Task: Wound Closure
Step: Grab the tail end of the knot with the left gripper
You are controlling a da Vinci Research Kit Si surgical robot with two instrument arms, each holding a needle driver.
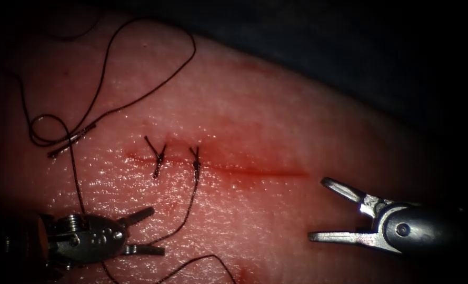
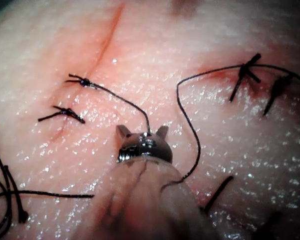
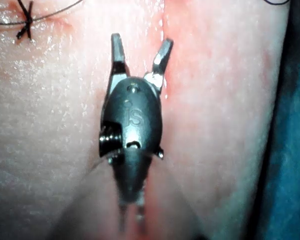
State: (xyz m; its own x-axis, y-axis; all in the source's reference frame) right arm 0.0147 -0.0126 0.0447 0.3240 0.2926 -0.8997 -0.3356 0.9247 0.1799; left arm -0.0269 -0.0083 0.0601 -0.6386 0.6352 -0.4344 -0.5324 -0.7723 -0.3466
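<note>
Left tool [image 1: 144,231] jaws spread, gripping nothing; thread [image 1: 189,202] is passing between them up to the second knot [image 1: 196,164]. Right tool [image 1: 326,210] jaws spread wide, empty. Needle [image 1: 73,138] is lying flat on tissue [image 1: 276,126], well beyond left jaws, long axis pointing up-right.

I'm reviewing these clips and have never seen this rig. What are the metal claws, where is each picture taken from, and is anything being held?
Two arms of a surgical practice robot work over pork belly tissue. One picture looks down from an endoscope; two come from cameras near each wrist.

The left tool and right tool both have open jaws holding nothing. The cut carries two knotted stitches, with dark thread trailing from one towards the left tool and looping at upper left. I cannot make out the needle with certainty.
</note>
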